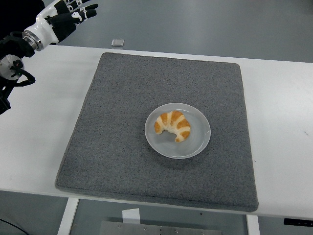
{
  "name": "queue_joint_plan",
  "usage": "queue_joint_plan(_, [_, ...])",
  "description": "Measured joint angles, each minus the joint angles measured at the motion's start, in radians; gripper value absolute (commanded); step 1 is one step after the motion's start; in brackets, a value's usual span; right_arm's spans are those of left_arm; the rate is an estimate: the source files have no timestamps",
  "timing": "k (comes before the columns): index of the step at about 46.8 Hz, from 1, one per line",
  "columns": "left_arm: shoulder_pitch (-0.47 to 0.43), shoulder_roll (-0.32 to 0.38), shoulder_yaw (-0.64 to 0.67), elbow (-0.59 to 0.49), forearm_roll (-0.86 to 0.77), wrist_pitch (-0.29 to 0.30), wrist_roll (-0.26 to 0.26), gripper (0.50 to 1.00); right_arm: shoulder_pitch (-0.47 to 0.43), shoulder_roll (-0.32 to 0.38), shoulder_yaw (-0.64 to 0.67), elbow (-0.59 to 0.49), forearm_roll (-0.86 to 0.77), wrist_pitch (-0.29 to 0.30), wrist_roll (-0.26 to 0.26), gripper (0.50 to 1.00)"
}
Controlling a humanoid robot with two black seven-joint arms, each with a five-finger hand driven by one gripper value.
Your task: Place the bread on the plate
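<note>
A golden croissant (173, 125) lies on a white round plate (197, 145) near the middle of the grey mat (117, 117). My left hand (72, 12) is far from it, up at the top left corner beyond the table's back edge, with its fingers spread and nothing in them. The black left arm (14, 54) hangs along the left edge. The right arm is out of view.
The grey mat covers most of the white table (283, 127). A small pale square object (117, 42) lies on the floor behind the table's far edge.
</note>
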Motion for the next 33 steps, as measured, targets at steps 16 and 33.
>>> queue_joint_plan(16, [-0.008, -0.078, -0.012, 0.072, -0.091, 0.002, -0.002, 0.943, 0.0, 0.0, -0.002, 0.012, 0.004, 0.011, 0.0, 0.952])
queue_joint_plan(33, [0.022, -0.087, -0.009, 0.072, -0.225, 0.002, 0.0, 0.945, -0.001, 0.0, 0.0, 0.014, 0.006, 0.008, -0.002, 0.952])
